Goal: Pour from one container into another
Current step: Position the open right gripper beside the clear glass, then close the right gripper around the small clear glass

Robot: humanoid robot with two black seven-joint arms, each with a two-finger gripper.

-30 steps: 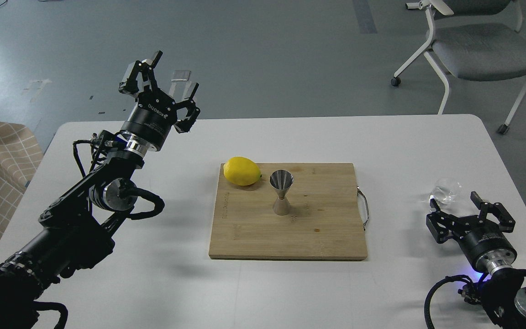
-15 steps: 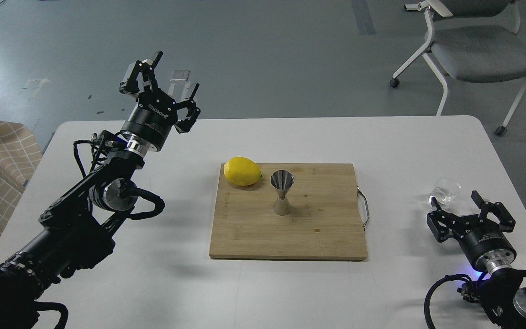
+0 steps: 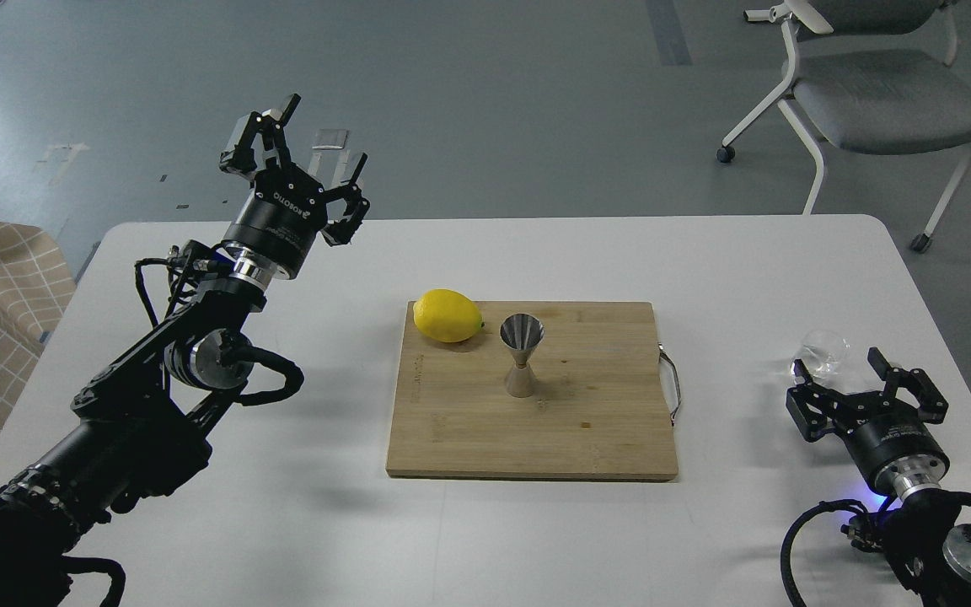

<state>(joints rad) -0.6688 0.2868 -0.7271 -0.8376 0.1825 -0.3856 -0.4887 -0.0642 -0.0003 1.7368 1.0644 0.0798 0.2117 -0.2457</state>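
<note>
The small clear glass cup [image 3: 825,351] stands on the white table near its right edge. My right gripper [image 3: 841,364] is open just in front of the cup, its two fingertips reaching toward the cup's near side with nothing between them. The shiny steel jigger [image 3: 521,353] stands upright on the wooden cutting board [image 3: 603,421], wide mouth up. My left gripper [image 3: 317,135] is raised high over the table's far left corner, open and empty, far from both containers.
A yellow lemon [image 3: 448,315] lies on the board's far left corner, close to the jigger. The board has a metal handle [image 3: 671,384] on its right side. A grey office chair [image 3: 882,93] stands beyond the table's far right.
My right gripper has crept slightly forward toward the glass cup. The left arm, jigger and lemon have stayed put.
</note>
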